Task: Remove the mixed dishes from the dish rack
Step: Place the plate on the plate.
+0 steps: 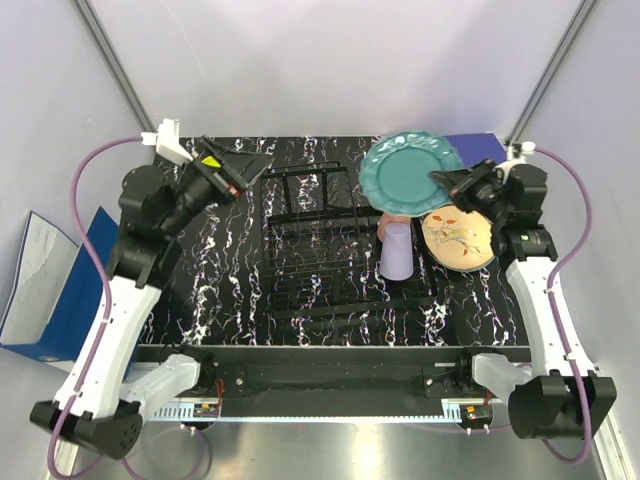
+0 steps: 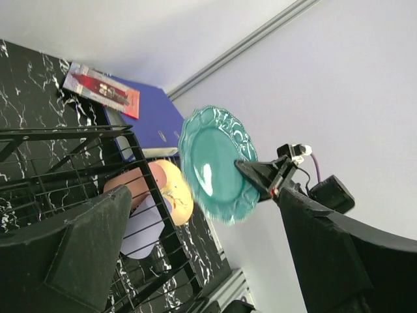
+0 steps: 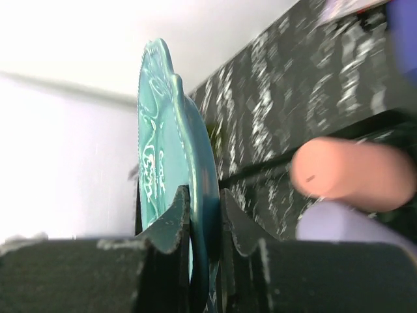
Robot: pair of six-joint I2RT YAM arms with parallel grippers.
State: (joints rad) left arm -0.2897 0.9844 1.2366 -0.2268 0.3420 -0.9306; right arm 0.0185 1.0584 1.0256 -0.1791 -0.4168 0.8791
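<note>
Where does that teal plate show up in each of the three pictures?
Top view: teal plate, upper right.
Left wrist view: teal plate, centre, face toward camera.
Right wrist view: teal plate, left of centre, edge-on in the right gripper.
Shared landmark: lavender cup, near it in all three.

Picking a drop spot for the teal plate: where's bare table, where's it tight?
Bare: tabletop left of the dish rack, partly under the left arm; also the strip between rack and near edge. Crowded: the rack's right end and beside it, with lavender cup, pink cup and cream-orange plate close together, the blue binder behind.
</note>
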